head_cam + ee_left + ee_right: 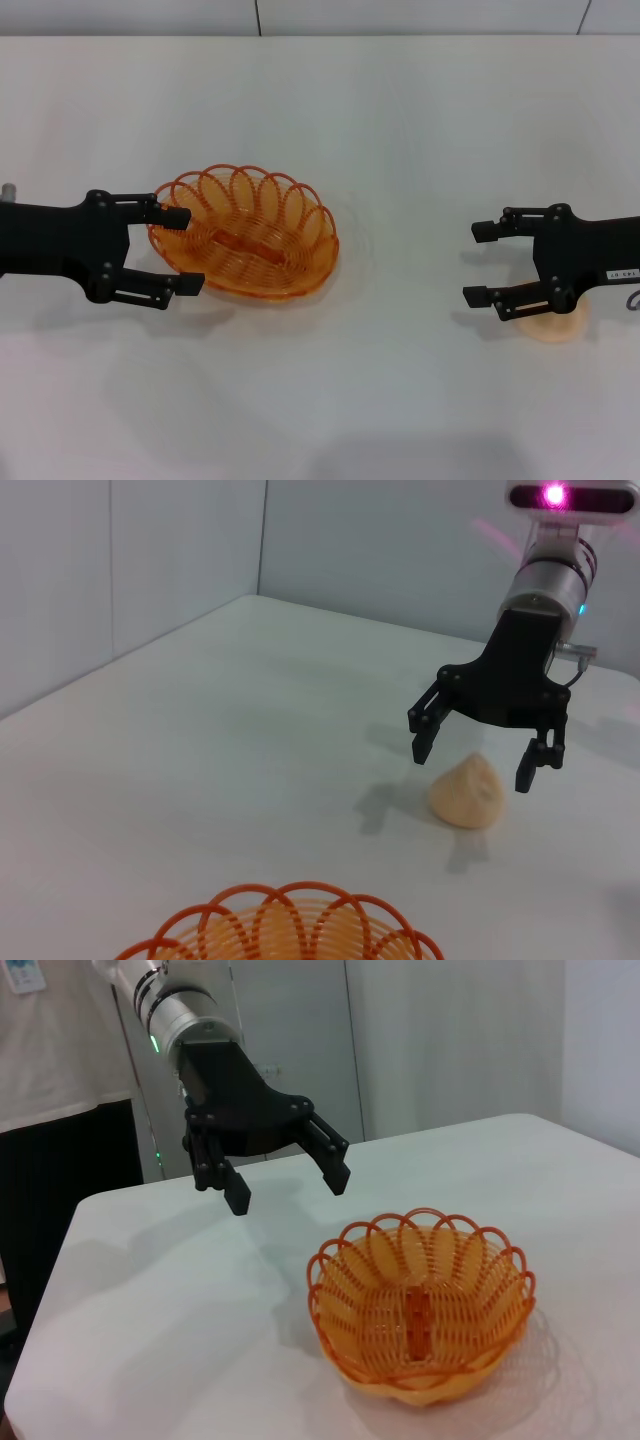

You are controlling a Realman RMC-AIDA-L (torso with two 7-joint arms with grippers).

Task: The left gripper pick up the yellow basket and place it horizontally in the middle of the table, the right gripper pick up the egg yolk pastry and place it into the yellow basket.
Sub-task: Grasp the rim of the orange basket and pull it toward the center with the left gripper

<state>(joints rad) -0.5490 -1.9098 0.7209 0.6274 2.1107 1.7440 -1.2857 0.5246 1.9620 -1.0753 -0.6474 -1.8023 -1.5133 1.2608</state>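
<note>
Head view: the yellow basket [245, 232] sits on the table [400, 130], left of centre and a little skewed; the left gripper [182, 250] is at the basket's left end with its jaws spread wide, one fingertip over the rim and the other beside the base, though whether anything touches cannot be told from above; the right gripper [482, 263] hovers well to the right, jaws also spread, with the egg yolk pastry [556, 324] just showing beneath and behind its lower finger; basket and pastry lie well apart.

Left wrist view: only the far scalloped edge of the yellow basket [285, 925] shows, so the left arm's own fingers are not seen; across the table the right gripper [482, 763] hangs above the egg yolk pastry [467, 792], one finger over it without contact.

Right wrist view: the left gripper [288, 1180] appears raised above the table [160, 1300] and set back from the yellow basket [420, 1310], jaws wide and holding nothing; the basket stands upright and empty.

The step in hand looks like the left grasp of the basket; to do it well, I would bring one finger inside the rim and one outside at the near end, close on the wire loops rather than the base, and lift little before turning the long axis level across the middle; the pastry should wait until the basket is set down.
</note>
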